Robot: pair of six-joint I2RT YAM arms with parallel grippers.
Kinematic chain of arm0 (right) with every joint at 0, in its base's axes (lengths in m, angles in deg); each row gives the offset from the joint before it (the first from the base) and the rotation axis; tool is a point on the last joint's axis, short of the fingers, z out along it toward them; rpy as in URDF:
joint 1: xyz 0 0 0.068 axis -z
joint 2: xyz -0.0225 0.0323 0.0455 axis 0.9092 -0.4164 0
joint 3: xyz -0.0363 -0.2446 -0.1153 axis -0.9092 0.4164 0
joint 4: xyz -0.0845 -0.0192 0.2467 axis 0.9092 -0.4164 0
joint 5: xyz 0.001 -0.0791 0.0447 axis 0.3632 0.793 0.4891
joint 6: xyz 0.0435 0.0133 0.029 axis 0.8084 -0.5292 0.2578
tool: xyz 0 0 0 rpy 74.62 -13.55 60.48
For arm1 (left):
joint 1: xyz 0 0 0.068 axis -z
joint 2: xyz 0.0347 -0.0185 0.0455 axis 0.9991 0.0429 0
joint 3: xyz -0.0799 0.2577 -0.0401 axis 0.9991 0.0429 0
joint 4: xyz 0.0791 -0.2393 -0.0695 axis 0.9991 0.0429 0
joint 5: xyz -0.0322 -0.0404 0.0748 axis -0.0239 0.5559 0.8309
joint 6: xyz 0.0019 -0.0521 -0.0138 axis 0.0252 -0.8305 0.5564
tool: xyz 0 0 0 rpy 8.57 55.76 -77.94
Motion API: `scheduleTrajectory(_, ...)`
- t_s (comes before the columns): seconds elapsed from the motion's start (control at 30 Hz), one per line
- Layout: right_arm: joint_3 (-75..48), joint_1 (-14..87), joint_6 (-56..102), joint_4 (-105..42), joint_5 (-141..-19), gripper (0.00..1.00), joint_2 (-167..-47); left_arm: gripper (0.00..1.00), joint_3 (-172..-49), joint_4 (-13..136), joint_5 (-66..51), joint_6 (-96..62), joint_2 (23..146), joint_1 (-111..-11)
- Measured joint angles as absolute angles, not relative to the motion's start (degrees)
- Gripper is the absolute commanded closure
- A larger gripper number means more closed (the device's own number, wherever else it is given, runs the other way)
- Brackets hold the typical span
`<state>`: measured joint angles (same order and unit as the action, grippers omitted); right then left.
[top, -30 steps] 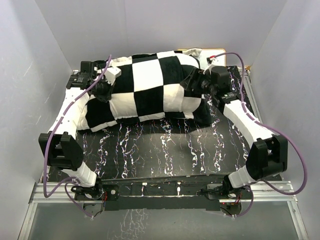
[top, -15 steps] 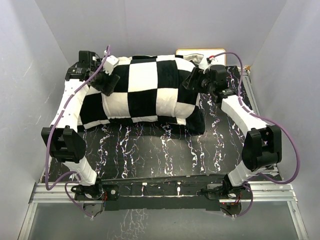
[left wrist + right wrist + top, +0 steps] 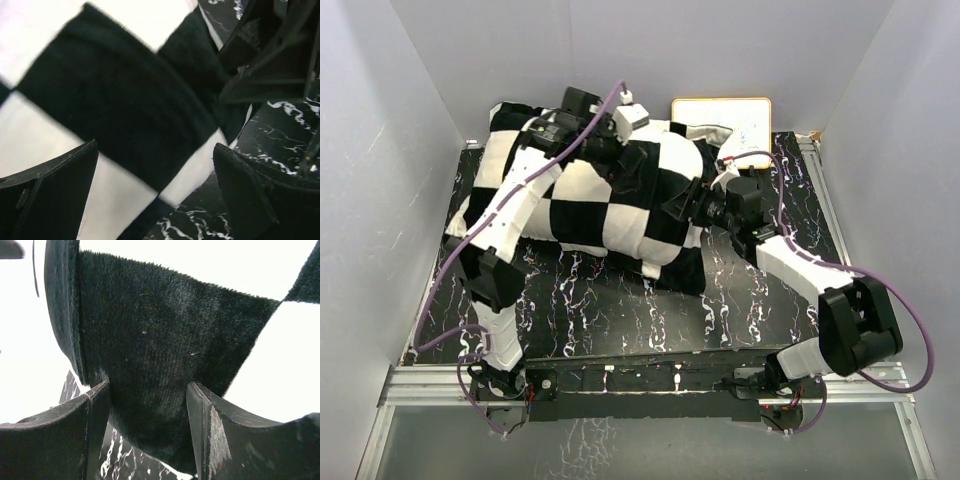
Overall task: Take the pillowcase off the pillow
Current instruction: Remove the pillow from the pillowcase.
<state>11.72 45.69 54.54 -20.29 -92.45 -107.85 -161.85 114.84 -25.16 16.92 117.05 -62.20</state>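
Observation:
The black and cream checkered pillowcase (image 3: 610, 205) lies bulging and slanted across the black marbled table (image 3: 620, 310). The pillow is hidden inside it; I cannot tell whether a white strip at the far right end (image 3: 712, 133) belongs to the pillow. My left gripper (image 3: 635, 175) hovers over the top of the case with its jaws wide open (image 3: 155, 150) and nothing between them. My right gripper (image 3: 682, 203) is at the case's right end. Its fingers (image 3: 147, 390) press on both sides of a fold of black plush (image 3: 150, 355).
A white board with a tan rim (image 3: 720, 120) leans at the back right. Grey walls close in the table on the left, back and right. The left arm stretches over the pillowcase's left half. A metal rail (image 3: 640, 385) runs along the near edge.
The left gripper let go of the case's left end, opened wide and swung right over its top. The case turned, its right end coming nearer, and the right gripper followed it.

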Motion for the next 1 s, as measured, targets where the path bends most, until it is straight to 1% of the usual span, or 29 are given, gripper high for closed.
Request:
scheduleTrajectory(0.17, 17.84, 44.03, 57.62, -18.26, -94.59, 0.38, -102.53, 0.03, -156.87, 111.47, -27.59, 11.3, 119.59, -58.96)
scheduleTrajectory(0.3, 20.9, 44.03, 58.54, -18.35, -94.61, 0.38, -99.78, 0.03, -150.6, 105.44, -25.81, 8.35, 118.39, -57.57)
scheduleTrajectory(0.4, 21.95, 44.01, 58.72, -18.45, -94.42, 0.37, -99.32, 0.03, -145.57, 101.66, -23.26, 7.41, 115.52, -55.88)
scheduleTrajectory(0.57, 22.26, 44.01, 59.26, -18.3, -94.33, 0.38, -100.11, 0.04, -143.93, 100.7, -21.09, 7.08, 113.95, -53.52)
scheduleTrajectory(0.6, 22.26, 44.01, 59.46, -18.26, -94.15, 0.38, -100.7, 0.06, -144.04, 100.87, -20.68, 7.3, 114.12, -53.3)
scheduleTrajectory(0.73, 22.3, 44.01, 60.27, -17.47, -93.74, 0.41, -103.1, 0.19, -144.46, 100.67, -18.27, 8.3, 114.5, -52.69)
scheduleTrajectory(0.83, 22.82, 44.03, 60.95, -15.7, -93.52, 0.43, -104.06, 0.3, -143.41, 98.97, -15.0, 9.7, 114.43, -52.08)
scheduleTrajectory(0.93, 23.0, 44.01, 61.71, -14.26, -93.26, 0.45, -105.24, 0.45, -140.98, 96.5, -12.13, 11.39, 114.06, -51.73)
scheduleTrajectory(1.0, 23.22, 44.01, 62.0, -13.12, -93.06, 0.46, -106.38, 0.5, -138.71, 94.47, -10.71, 12.28, 113.01, -51.69)
